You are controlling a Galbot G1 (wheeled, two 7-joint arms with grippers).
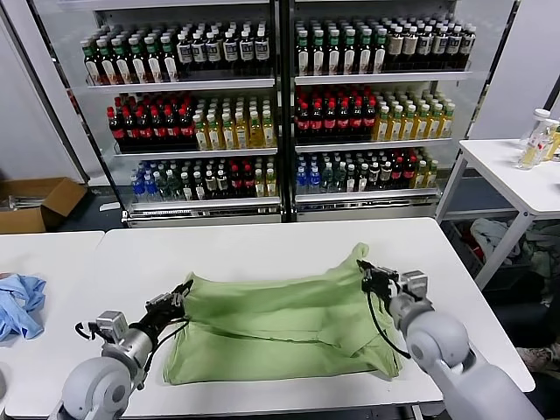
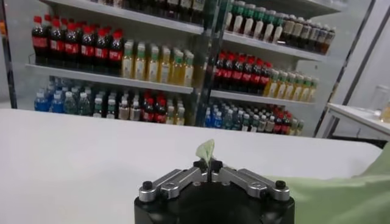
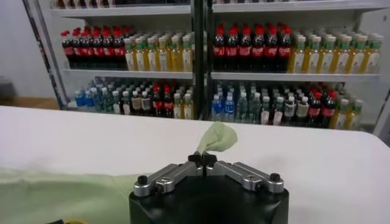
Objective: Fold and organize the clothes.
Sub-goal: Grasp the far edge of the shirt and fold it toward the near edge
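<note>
Pinching both far shirt [image 1: 280,324] corners, table [image 1: 262,241] centre | left gripper [image 1: 178,295] clamped at 9 o'clock, right gripper [image 1: 367,271] clamped at 2 | advice: I carry both level toward 6, cloth taut.

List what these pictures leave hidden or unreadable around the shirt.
- Shirt print and collar buttons: head view, folded under.
- Most of the shirt: both wrist views, outside the frame.
- Blue cloth: head view, cut by the left edge.
</note>
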